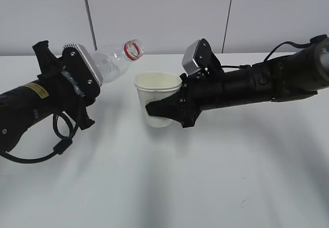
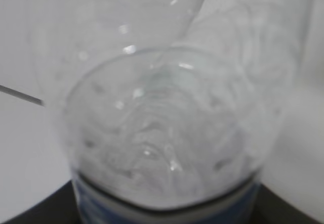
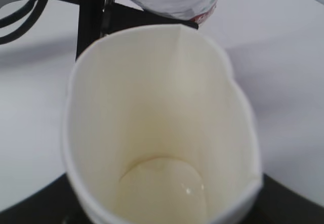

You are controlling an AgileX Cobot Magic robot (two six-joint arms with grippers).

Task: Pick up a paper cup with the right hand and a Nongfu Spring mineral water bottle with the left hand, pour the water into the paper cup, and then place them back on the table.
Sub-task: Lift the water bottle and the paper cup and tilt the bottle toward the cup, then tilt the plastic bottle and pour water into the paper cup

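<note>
While my left hand (image 1: pixel 85 86) clamps the Nongfu Spring mineral water bottle (image 1: pixel 114 60), its long axis slants up and rightward, open red-ringed mouth just above the paper cup (image 1: pixel 157 104), which my right hand (image 1: pixel 167 109) grips upright, squeezed oval, over the table (image 1: pixel 205 187).

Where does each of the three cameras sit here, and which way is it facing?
Exterior view: in front of the table, slanting down at both arms, the left gripper holding the tilted bottle, the right gripper holding the paper cup.
Left wrist view: on the left arm, looking along the bottle; only a dark gripper edge shows.
Right wrist view: on the right arm, looking down into the paper cup; dark gripper edges at the bottom corners.
Shared: the bottle appears in all three views.
</note>
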